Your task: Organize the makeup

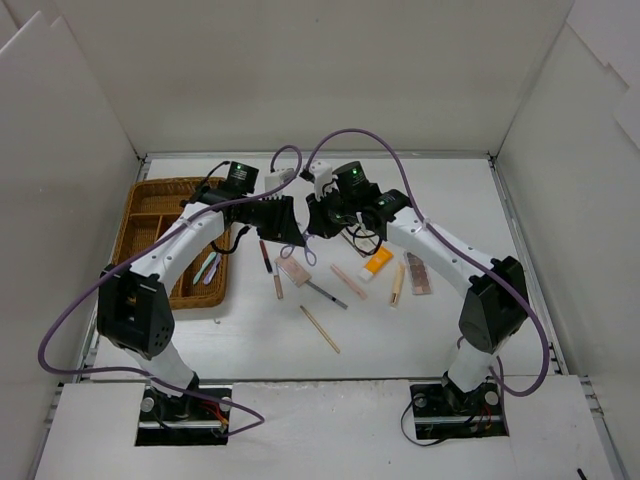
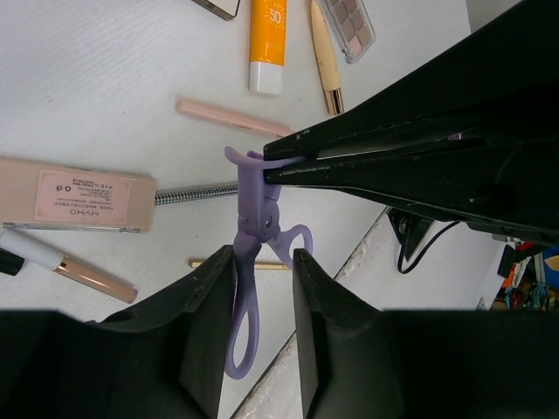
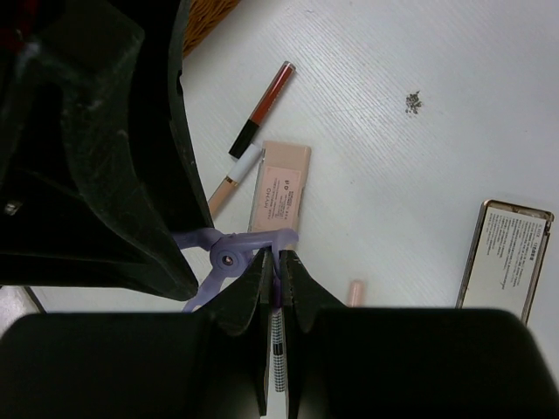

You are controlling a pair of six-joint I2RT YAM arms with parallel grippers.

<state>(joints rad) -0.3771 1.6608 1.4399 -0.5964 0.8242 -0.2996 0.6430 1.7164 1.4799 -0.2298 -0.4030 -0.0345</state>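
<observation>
The purple curler (image 1: 303,247) hangs above the table between both arms. My right gripper (image 3: 278,256) is shut on its curved head end (image 3: 284,237). My left gripper (image 2: 264,255) straddles one handle loop of the curler (image 2: 253,209); the loop rests against the left finger, with a gap to the right finger. The second loop sticks out beyond the fingertips. On the table below lie the pink compact (image 2: 70,195), the orange tube (image 2: 267,39), the eyeshadow palette (image 2: 349,26), a pink stick (image 2: 229,116) and a checkered-handled brush (image 2: 196,191).
The wicker tray (image 1: 150,200) stands at the left with two small flat tools, one teal and one purple, in it. More makeup lies mid-table: a wooden stick (image 1: 320,328), a cream pencil (image 1: 397,284), a red-brown pencil (image 3: 265,100). White walls enclose the table.
</observation>
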